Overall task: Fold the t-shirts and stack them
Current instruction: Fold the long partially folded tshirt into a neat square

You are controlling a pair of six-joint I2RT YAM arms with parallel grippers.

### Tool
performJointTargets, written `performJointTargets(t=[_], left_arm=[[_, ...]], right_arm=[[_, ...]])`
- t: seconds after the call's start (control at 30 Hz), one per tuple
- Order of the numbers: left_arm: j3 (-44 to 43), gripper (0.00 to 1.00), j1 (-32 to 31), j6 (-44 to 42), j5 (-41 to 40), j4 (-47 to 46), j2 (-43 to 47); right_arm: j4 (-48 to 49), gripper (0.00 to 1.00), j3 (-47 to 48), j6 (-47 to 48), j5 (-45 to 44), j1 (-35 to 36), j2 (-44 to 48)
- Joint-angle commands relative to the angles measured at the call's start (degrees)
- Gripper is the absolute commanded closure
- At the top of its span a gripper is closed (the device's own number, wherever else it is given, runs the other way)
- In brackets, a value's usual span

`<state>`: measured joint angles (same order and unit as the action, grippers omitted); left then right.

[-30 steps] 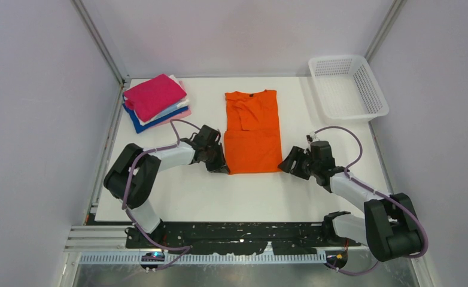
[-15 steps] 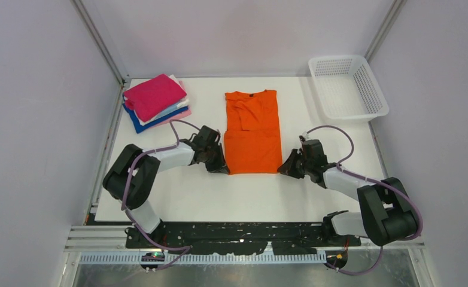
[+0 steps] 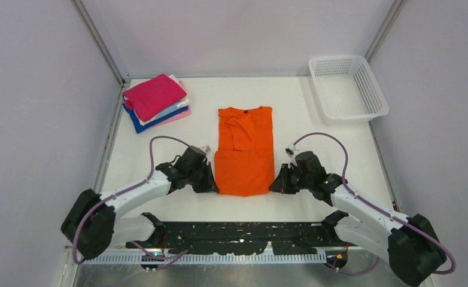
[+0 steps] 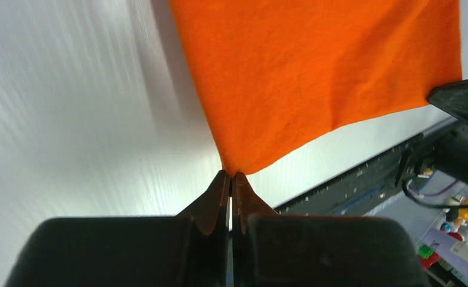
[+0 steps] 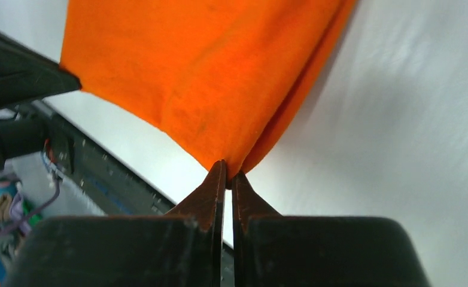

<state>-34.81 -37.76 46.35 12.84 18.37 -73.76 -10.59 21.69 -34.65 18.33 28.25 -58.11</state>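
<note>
A bright orange t-shirt lies folded lengthwise in the middle of the white table, its dark neck label at the far end. My left gripper is shut on the shirt's near left corner. At the near right corner my right gripper is shut on the cloth too. A stack of folded t-shirts, magenta on top, sits at the far left.
A white mesh basket stands at the far right corner. A metal frame post rises at the back left, and the table's near edge with the black base rail lies just to the near side of both grippers.
My right gripper closed on the shirt's near right corner. Both arms then pulled the orange shirt toward the table's near edge and slightly left.
</note>
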Motion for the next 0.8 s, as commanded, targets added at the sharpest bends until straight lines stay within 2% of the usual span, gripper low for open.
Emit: performJointTargets(t=[0.0,0.13,0.3,0.43,0.57,0.67,0.77], left_arm=[[2.7,1.0,-3.8,0.8,-2.2,11.7,13.2],[3.6,1.0,-5.9,2.2,-0.6,18.8,26.3],[1.8,1.0,-5.9,1.5,2.6,19.8,32.5],[-1.6,1.0,-5.4,-0.1,-0.4,17.2,30.6],[-5.2,1.0,-2.9,-2.6,-0.1,12.2,26.0],[-7.1,1.0,1.5,-3.3,2.8,7.6,21.5],[-9.4,1.0,6.3,-3.9,5.7,5.1,17.2]], right_arm=[[-9.1,0.95,0.1,-2.4,4.6,7.0,10.0],[-12.3,0.95,1.9,-4.7,7.1,11.4,18.7],[-11.8,0.95,3.9,-6.0,9.0,12.7,24.5],[-10.8,0.95,6.2,-5.2,5.7,12.7,24.2],[-8.9,0.95,10.1,-3.6,-3.3,12.4,21.7],[-7.0,0.95,13.3,-2.9,-7.9,10.7,19.5],[-4.4,0.95,15.3,-2.4,-6.2,7.3,14.9]])
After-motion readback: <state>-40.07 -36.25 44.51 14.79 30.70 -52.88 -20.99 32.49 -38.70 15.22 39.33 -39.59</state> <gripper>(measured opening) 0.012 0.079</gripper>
